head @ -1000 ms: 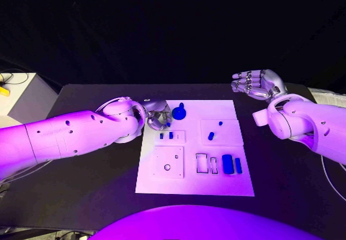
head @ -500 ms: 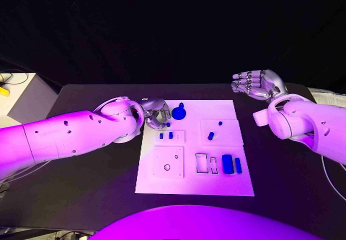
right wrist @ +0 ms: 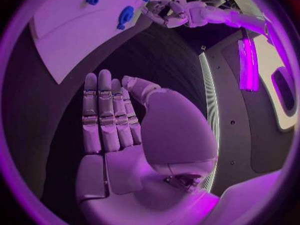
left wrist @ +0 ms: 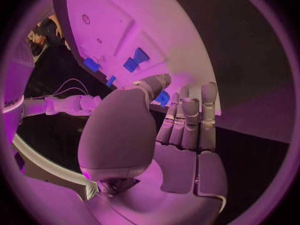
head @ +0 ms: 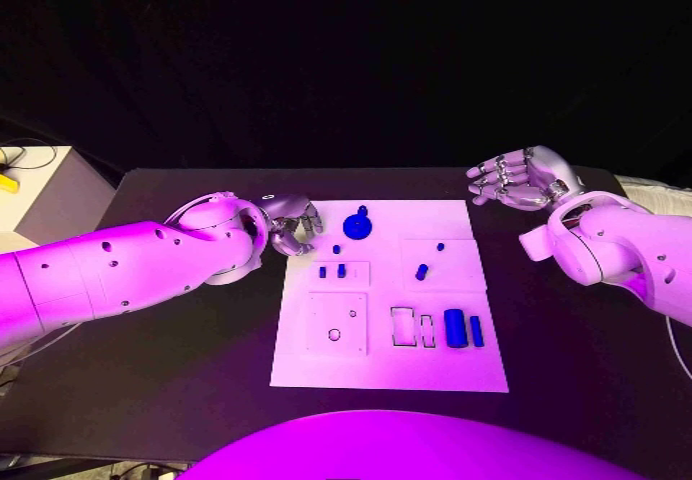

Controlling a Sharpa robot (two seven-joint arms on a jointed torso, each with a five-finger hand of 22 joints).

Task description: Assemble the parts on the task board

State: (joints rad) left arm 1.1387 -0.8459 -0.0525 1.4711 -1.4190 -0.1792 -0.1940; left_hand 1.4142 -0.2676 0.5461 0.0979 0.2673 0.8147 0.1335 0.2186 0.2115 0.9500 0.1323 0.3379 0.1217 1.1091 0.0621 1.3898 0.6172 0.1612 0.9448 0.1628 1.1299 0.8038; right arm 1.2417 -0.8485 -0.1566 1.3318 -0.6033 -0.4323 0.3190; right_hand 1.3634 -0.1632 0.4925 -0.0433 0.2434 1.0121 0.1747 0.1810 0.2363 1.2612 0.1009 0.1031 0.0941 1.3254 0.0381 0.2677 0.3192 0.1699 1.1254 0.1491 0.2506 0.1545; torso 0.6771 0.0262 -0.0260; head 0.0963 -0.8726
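The white task board (head: 447,370) lies mid-table. On it are a large blue knob (head: 358,222), a small blue piece (head: 336,248), two short pegs (head: 332,270), an oval piece (head: 423,271) and two blue bars (head: 464,329) beside empty slots (head: 407,327). My left hand (head: 293,226) hovers at the board's far left corner, a little apart from the small piece and holding nothing. The left wrist view shows that hand (left wrist: 162,130) with its fingers straight and a blue piece (left wrist: 164,98) in the gap by the thumb. My right hand (head: 522,178) is raised off the board's far right corner, and in its own wrist view the hand (right wrist: 119,120) is empty.
A pale box (head: 43,190) with a yellow item stands off the table's left side. Black table (head: 188,380) surrounds the board. A square plate with holes (head: 335,325) sits in the board's near left part.
My left hand has drawn back left from the small blue piece, which stays on the board. My right hand has shifted slightly right.
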